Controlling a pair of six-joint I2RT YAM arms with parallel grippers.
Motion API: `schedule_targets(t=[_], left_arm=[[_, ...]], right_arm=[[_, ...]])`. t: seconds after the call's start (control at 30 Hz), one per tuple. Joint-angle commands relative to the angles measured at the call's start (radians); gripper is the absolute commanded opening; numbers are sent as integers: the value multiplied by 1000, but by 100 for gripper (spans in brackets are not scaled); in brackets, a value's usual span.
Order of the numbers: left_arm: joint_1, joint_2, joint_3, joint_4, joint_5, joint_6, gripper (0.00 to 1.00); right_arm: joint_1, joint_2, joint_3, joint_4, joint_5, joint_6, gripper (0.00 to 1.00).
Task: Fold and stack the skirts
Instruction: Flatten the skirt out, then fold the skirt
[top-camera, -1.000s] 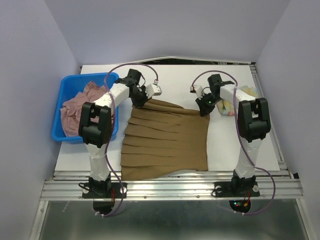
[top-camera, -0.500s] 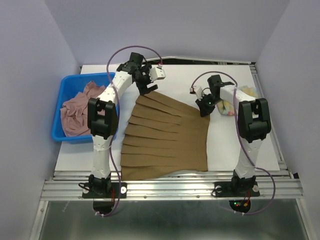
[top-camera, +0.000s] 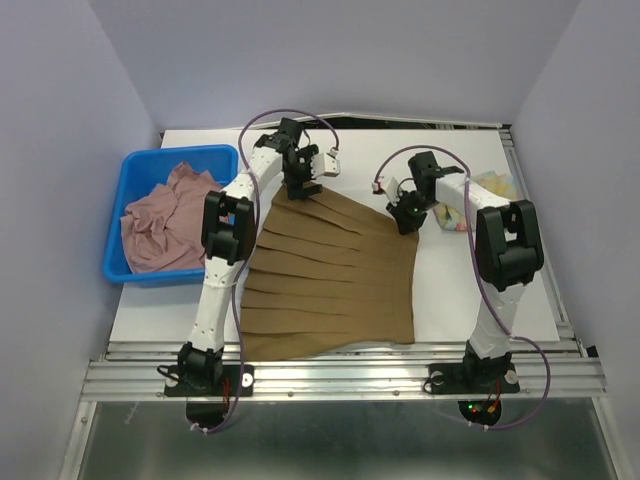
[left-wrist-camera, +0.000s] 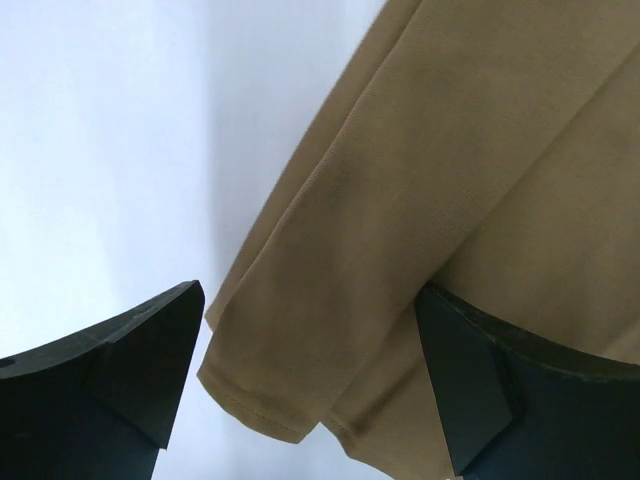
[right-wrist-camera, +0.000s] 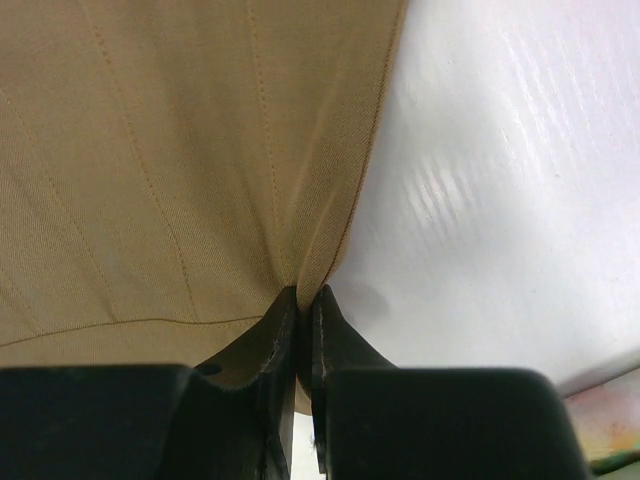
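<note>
While clamping the brown skirt, spread flat on the table, by its far-right corner in right jaws, left jaws parted over far-left corner: risks skewing pleats if pulled one-sided.

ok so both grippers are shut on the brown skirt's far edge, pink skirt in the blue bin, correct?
Not both. The right gripper is shut on the far edge of the brown skirt; the left gripper is open, fingers apart at the skirt's corner, as the left wrist view shows. The pink skirt is in the blue bin.
</note>
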Motion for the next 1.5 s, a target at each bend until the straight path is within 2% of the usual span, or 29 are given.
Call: schedule_targets(t=[0.0,0.23,0.33,0.43,0.53,0.63,0.67,0.73,0.8,0.83,0.93,1.03,1.07,1.17,1.27,1.37,1.47], left_arm=[[-13,48,104,-103,-21,51,98],[-27,114,130,-352,-35,158,95],[-27,59,62,-363,-48,151,84],[-6,27,23,-386,-33,142,77],[-6,-28,-67,-383,-82,148,66],[13,-56,-75,-378,-64,93,33],[20,-61,-62,-360,-55,74,11],[46,-77,-17,-312,-50,-7,0],[63,-99,9,-201,-67,-61,0],[69,-107,11,-142,-105,-143,0],[79,-124,50,113,-194,-270,0],[80,-108,113,226,-255,-337,0],[82,-105,148,287,-293,-361,0],[82,-140,160,378,-341,-382,0],[82,-208,112,412,-332,-397,0],[80,-336,-17,421,-305,-401,0],[62,-503,-242,420,-297,-376,0]], right_arm=[[27,-68,-30,39,13,-46,1],[27,-57,-26,48,41,-67,1],[27,-69,-32,54,48,-73,1],[27,-89,-40,57,50,-66,1],[27,-112,-53,62,42,-52,1],[27,-140,-75,82,44,-29,1],[27,-146,-79,88,45,-21,1],[27,-145,-78,109,59,15,1],[27,-135,-58,128,85,57,1],[18,-123,-52,172,100,99,1],[-2,-83,-8,268,166,172,1],[-36,-30,78,310,217,238,1],[-46,7,159,310,222,253,1],[-77,36,281,309,219,273,1],[-88,17,310,309,200,255,0],[-97,-61,252,313,161,200,1],[-97,-163,125,336,118,123,1]])
